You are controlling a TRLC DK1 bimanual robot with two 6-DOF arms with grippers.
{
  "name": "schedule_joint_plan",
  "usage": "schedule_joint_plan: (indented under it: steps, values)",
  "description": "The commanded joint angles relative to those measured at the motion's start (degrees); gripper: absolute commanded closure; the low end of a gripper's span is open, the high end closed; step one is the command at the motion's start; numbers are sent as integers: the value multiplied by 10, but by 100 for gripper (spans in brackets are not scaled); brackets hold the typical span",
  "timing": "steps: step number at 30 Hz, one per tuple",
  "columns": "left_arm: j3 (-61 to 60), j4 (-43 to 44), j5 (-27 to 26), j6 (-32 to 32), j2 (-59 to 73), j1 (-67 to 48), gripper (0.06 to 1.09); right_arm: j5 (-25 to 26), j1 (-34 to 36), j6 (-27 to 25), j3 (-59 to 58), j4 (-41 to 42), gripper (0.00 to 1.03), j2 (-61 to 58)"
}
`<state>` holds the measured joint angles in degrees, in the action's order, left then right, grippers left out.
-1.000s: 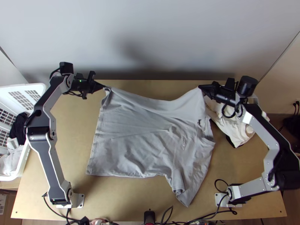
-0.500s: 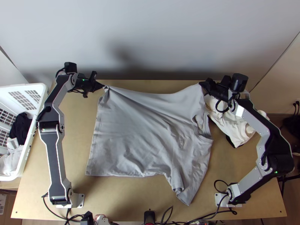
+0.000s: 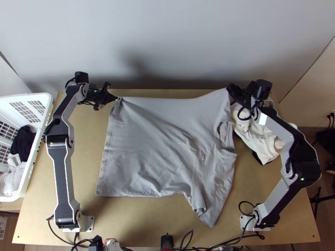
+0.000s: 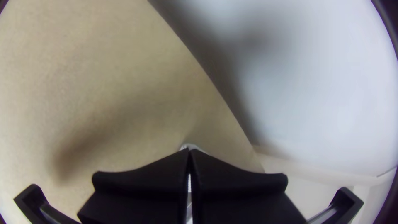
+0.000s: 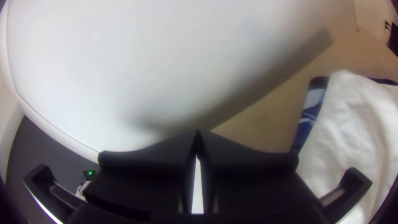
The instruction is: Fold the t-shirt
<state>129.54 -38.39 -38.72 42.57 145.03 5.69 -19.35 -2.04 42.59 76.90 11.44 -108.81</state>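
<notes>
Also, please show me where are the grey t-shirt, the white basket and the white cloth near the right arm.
Grey t-shirt [image 3: 146,146]: top view, middle of its body.
White basket [image 3: 37,96]: top view, far rim.
White cloth [image 3: 263,145]: top view, lower part.

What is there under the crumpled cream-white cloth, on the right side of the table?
Along one edge of the crumpled cream-white cloth, a dark blue item with pale patches shows. The rest is covered, so I cannot tell what it is.

Grey t-shirt [image 3: 150,150], spread wide, lightly creased
</notes>
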Motion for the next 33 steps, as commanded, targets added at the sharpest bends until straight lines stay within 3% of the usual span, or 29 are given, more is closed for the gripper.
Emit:
schedule_joint_plan:
  steps: [1,19,20,22,23,24,27,33]
  values:
    - [3,5,4,-3,6,5,105,52,-13,-20,26,21,100,-33]
    - [5,58,8,47,20,-2,105,171,-59,-59,61,65,99,-92]
    - [5,60,8,52,20,-2,105,172,-59,-64,60,68,86,-92]
    - [5,60,19,55,21,-2,105,172,-59,-67,62,68,34,-93]
    - [5,63,32,54,21,-3,98,172,-60,-71,66,68,14,-97]
    - [5,73,48,54,19,-2,83,172,-59,-76,70,68,4,-99]
    - [5,88,58,55,3,-2,8,177,-54,-85,71,68,5,-90]
    - [5,110,89,52,-56,-7,10,212,-48,-96,78,58,5,-41]
